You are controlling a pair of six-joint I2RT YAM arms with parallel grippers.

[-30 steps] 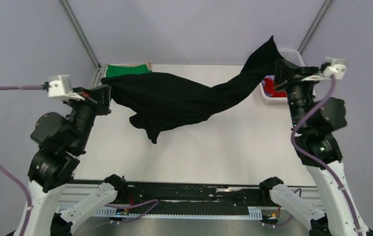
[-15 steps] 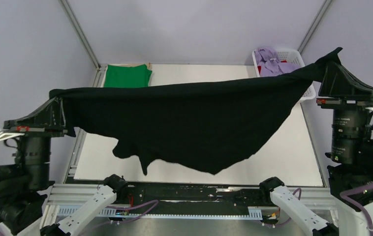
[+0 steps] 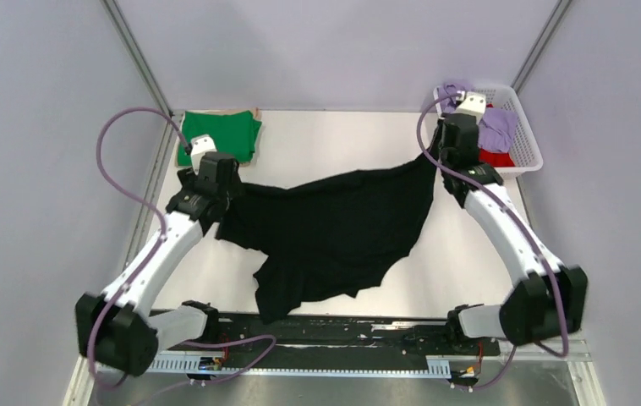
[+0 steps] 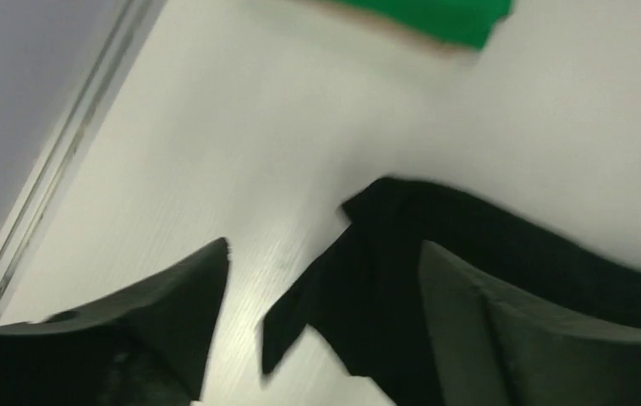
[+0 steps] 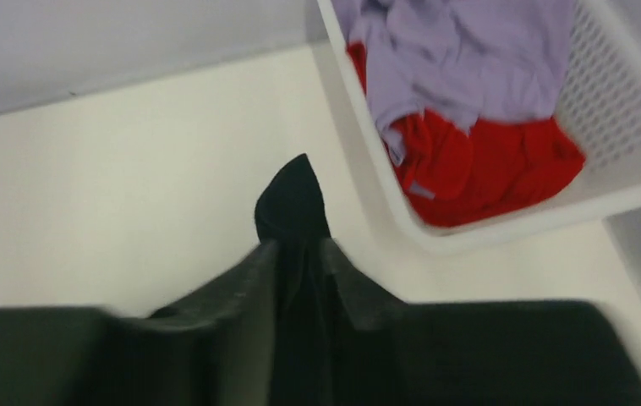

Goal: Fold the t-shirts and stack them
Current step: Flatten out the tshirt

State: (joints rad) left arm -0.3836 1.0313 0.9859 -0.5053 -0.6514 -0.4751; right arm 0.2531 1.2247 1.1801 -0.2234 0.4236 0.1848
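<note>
The left pincer point(image 4: 324, 252) stands open, the black t-shirt point(image 3: 334, 228) lying loose between its fingers. The right pincer point(image 5: 298, 249) is letting go of the shirt's corner, with the white basket point(image 5: 512, 222) just beyond.

Black t-shirt point(image 3: 334, 228) unfolded, spread crumpled across the middle, far-right corner pulled up taut, bunched flap trailing toward the near side. Green t-shirt point(image 3: 220, 135) folded flat, far left. Lavender t-shirt point(image 3: 496, 127) crumpled, partly over red t-shirt point(image 3: 495, 158), far right.
</note>
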